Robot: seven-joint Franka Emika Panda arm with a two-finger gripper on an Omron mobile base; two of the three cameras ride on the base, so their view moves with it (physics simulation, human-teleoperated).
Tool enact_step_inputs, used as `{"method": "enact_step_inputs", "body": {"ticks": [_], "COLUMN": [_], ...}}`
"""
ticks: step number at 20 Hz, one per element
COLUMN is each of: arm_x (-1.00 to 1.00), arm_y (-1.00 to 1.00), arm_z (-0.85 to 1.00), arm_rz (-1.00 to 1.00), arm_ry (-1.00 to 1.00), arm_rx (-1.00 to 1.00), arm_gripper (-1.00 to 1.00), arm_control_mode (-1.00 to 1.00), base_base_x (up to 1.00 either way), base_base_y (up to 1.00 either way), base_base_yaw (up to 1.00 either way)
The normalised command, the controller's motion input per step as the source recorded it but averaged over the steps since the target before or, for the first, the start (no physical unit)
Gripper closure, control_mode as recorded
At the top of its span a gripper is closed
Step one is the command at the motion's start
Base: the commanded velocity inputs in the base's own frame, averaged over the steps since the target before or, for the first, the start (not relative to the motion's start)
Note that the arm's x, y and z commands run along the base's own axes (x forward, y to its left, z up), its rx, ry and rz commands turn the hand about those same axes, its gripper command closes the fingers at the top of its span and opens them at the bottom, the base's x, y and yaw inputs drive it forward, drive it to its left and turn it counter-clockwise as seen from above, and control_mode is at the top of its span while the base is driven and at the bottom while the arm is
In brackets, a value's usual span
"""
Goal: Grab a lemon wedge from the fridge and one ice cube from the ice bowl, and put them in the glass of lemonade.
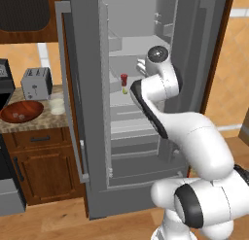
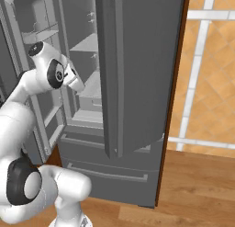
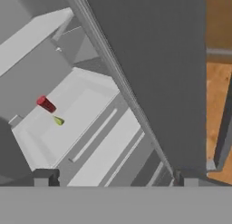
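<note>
The fridge (image 1: 87,112) stands with its left door swung open, and my arm reaches into the lit compartment. On a white shelf lies the lemon wedge (image 1: 125,91), tiny and yellow-green, just below a small red cup (image 1: 124,79). In the hand view the lemon wedge (image 3: 58,121) lies well ahead and to the left of my gripper (image 3: 115,178), whose two fingertips stand wide apart and empty. On the counter to the left sit the ice bowl (image 1: 22,111), with pale ice cubes (image 1: 18,116) inside, and the glass of lemonade (image 1: 57,106).
A toaster (image 1: 36,82) stands behind the bowl on the granite counter (image 1: 34,123). The fridge's right door (image 2: 137,70) is partly open, close beside my hand. Shelves and door bins crowd the compartment. Wood floor (image 2: 202,189) lies in front.
</note>
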Motion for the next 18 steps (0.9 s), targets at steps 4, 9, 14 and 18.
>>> {"method": "enact_step_inputs", "body": {"ticks": [4,9,14,18], "arm_x": [0.80,0.51,0.37,0.09], "arm_y": [0.00,-0.15,-0.29,-0.52], "arm_z": [-0.19,-0.08,-0.19,-0.19], "arm_rz": [-0.01,-0.01,-0.03,-0.08], "arm_ry": [0.00,-0.12,-0.15,-0.06], "arm_rx": [0.00,-0.04,-0.14,-0.18], "arm_gripper": [-1.00,-1.00,-1.00,-1.00], "arm_control_mode": [-1.00,-1.00,-1.00,-1.00], "base_base_x": [0.00,0.00,0.00,0.00], "base_base_y": [0.00,0.00,0.00,0.00], "base_base_yaw": [0.00,0.00,0.00,0.00]}}
